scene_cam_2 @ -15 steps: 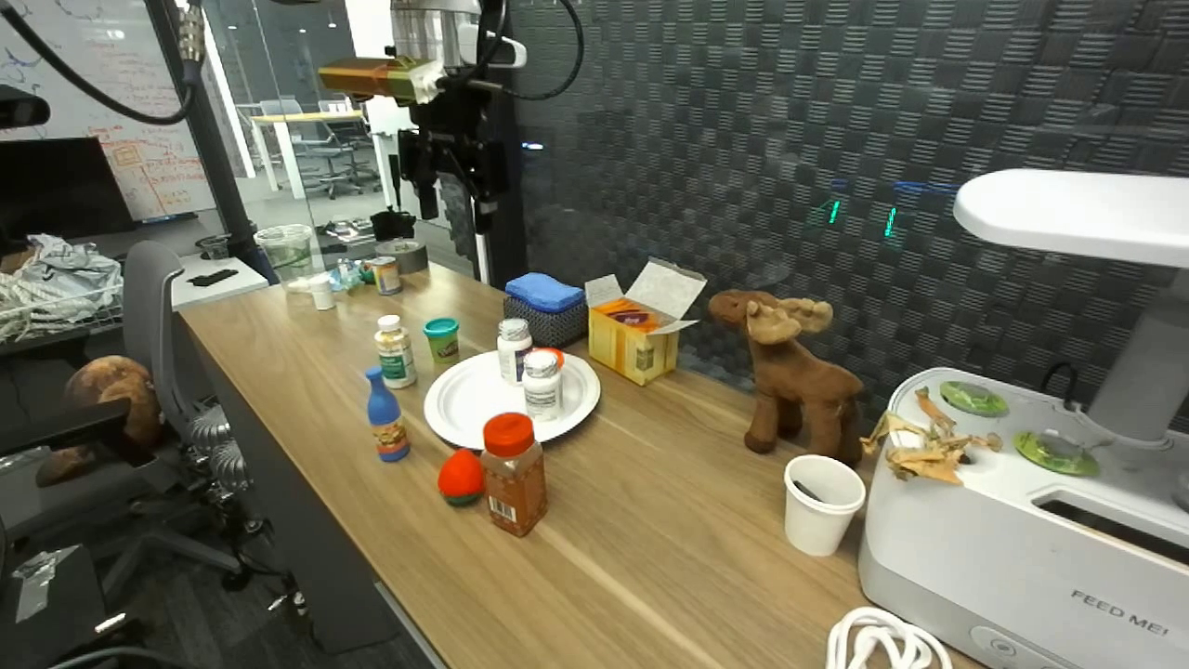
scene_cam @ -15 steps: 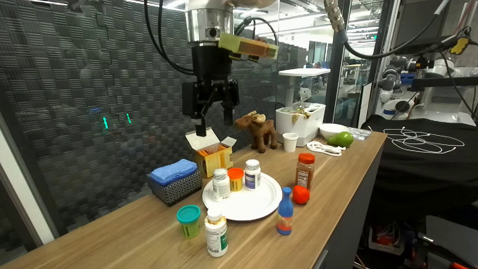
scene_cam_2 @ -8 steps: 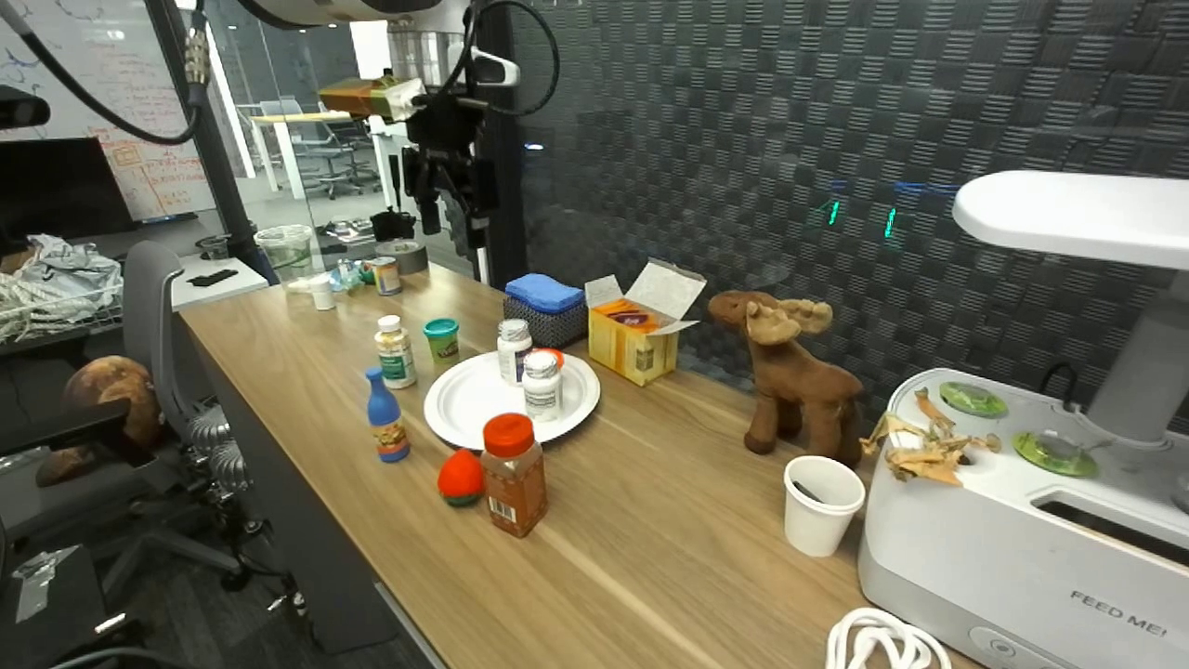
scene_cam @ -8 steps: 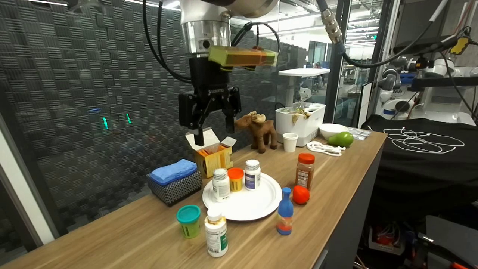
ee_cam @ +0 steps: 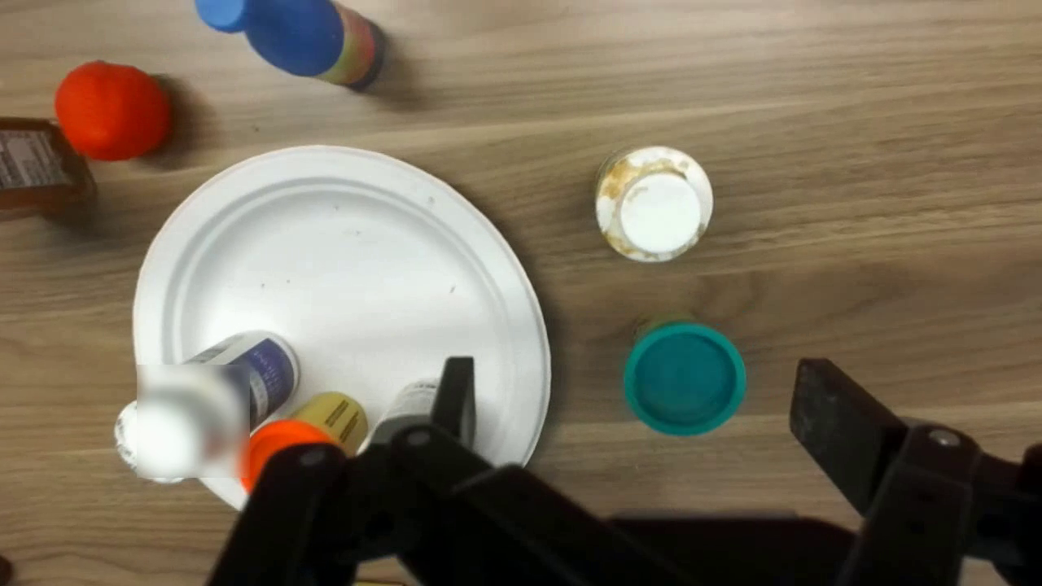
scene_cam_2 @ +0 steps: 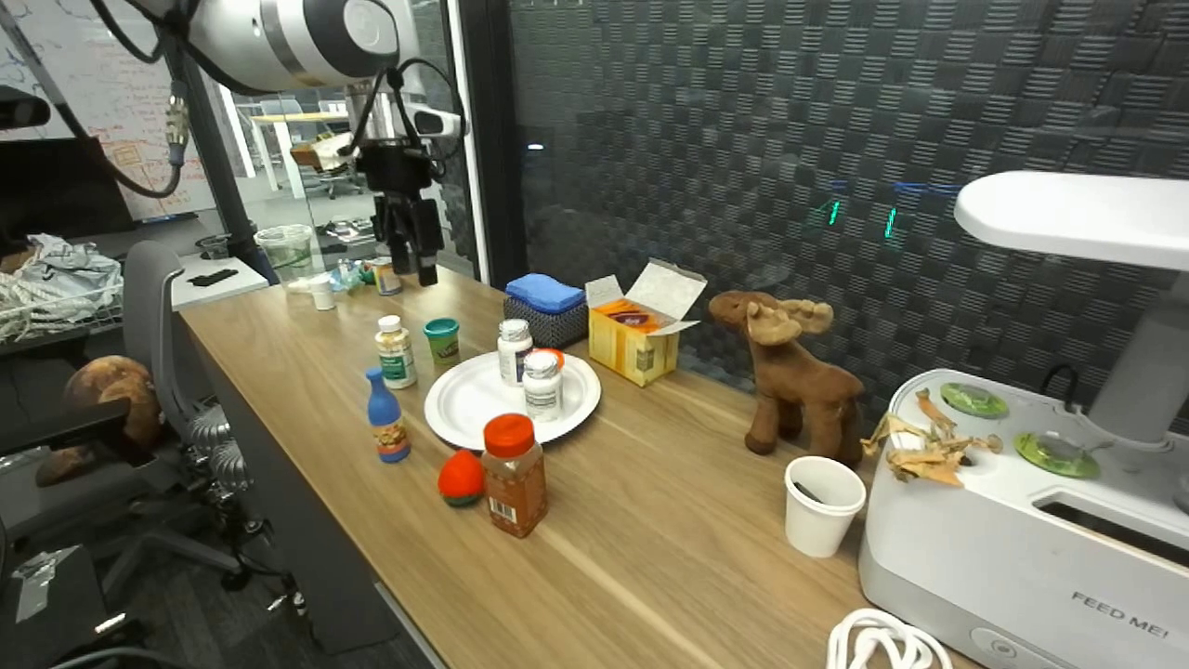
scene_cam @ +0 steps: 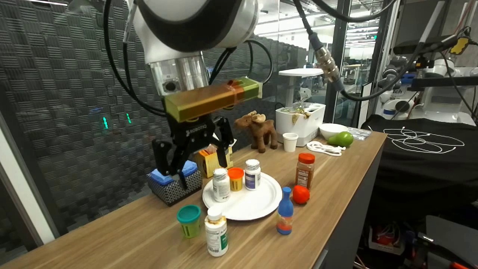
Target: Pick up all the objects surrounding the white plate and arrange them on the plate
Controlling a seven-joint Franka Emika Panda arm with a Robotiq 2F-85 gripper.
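- In an exterior view the black two-finger gripper [scene_cam: 203, 175] hides parts of the yellow cardboard carton [scene_cam: 209, 164] and the folded blue cloth [scene_cam: 191, 167].
- In the wrist view a blurred patch veils part of the white bottle with a purple label [ee_cam: 272, 374]; a finger partly covers a second white bottle [ee_cam: 411, 401].
- That view's left edge cuts off the square brown jar with a red lid [ee_cam: 37, 167]; its top edge clips the slim blue bottle [ee_cam: 305, 41].
- Both white bottles and the yellow tub with an orange lid [scene_cam: 236, 180] stand on the round white plate [scene_cam: 250, 205].
- Off it, on the wood-grain tabletop [ee_cam: 855, 187], stand the jar, the blue bottle, and the white bottle with a green label [scene_cam: 216, 237] just beside the green tub with a teal lid [ee_cam: 685, 378].
- The rounded red piece with a green base [scene_cam_2: 462, 478] lies just beside the jar; whether they touch, I cannot tell.
- The gripper's fingers are wide apart above the tabletop, holding nothing; in the wrist view the teal lid shows between them.
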